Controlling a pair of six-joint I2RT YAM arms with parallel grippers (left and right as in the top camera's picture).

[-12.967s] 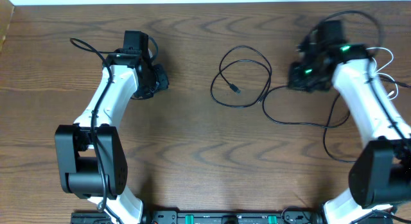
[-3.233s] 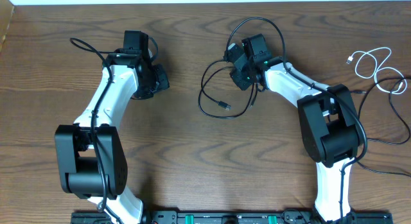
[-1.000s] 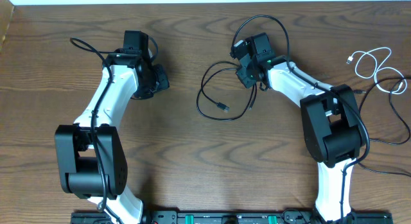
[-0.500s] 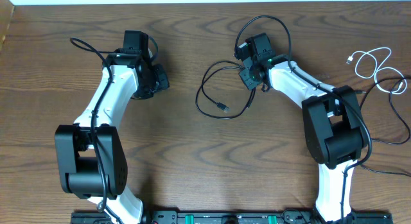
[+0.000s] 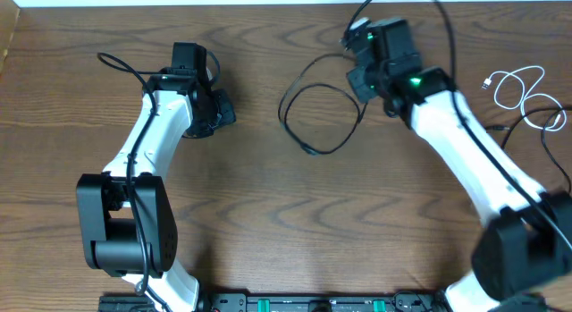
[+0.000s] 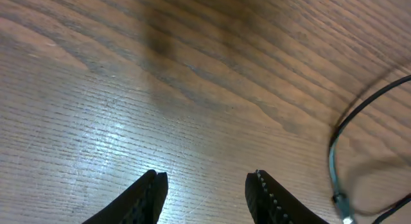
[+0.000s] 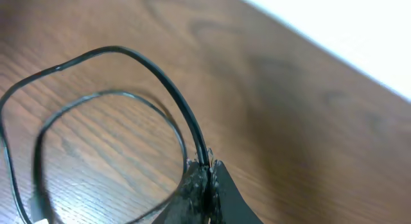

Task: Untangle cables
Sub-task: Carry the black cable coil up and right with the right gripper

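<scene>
Black cable (image 7: pixel 115 49): looped, pinched shut in right tool (image 7: pixel 207 172) (lifted). White cable (image 5: pixel 509 74): well apart, seemingly freed. Left tool (image 6: pixel 205 185): spread, empty. Remaining: probably laying black cable out.

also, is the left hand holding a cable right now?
No: in the left wrist view the left hand is open over the bare table, and the black cable lies off to its side.

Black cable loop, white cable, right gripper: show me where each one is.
black cable (image 5: pixel 283 113), overhead view, left side of its loop.
white cable (image 5: pixel 509 73), overhead view, strand near its plug.
right gripper (image 7: pixel 207 169), right wrist view, between the fingertips pinching the black cable.
</scene>
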